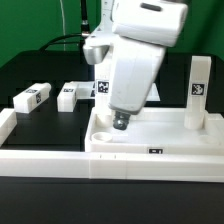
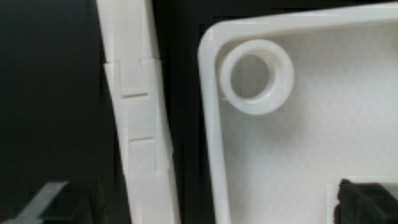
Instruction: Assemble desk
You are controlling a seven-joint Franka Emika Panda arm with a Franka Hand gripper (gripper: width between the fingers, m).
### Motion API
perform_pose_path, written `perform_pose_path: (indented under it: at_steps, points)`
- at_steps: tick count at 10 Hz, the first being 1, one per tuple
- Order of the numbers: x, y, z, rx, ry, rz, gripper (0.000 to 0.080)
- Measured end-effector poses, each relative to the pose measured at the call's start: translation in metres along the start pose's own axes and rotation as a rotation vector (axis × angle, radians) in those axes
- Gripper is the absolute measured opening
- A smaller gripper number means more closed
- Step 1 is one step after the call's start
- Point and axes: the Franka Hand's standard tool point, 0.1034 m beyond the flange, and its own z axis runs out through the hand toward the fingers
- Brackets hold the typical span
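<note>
**Desk, part-built: jaws wide over tabletop**

Tabletop point(image 1: 165, 137) lies on the black worktop point(image 1: 50, 75), just beside the wall point(image 1: 40, 142). One leg point(image 1: 198, 88) stands upright at its corner on the exterior view's right. A loose leg point(image 1: 33, 97) and a second loose leg point(image 1: 72, 93) lie flat on the left. The jaws hang wide apart and empty above a corner socket point(image 2: 258, 77).

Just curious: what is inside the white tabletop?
One leg stands upright at the tabletop's far corner, exterior view's right. The socket under the end effector is empty. The arm covers part of its far side.
</note>
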Motion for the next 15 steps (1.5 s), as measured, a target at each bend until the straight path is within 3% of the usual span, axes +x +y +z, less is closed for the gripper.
perform_pose_path:
  at_steps: [4,5,6,10,15]
  points:
    - [0.001,0.000,0.001,0.001,0.003,0.150,0.0649]
    - [-0.002,-0.003,0.001,0.028,0.012,0.281,0.0649]
    - [-0.014,-0.004,-0.002,0.078,0.009,0.422,0.0649]
    - [-0.050,-0.009,0.004,0.163,-0.031,0.698,0.0649]
    - [-0.051,-0.009,0.005,0.158,-0.046,0.906,0.0649]
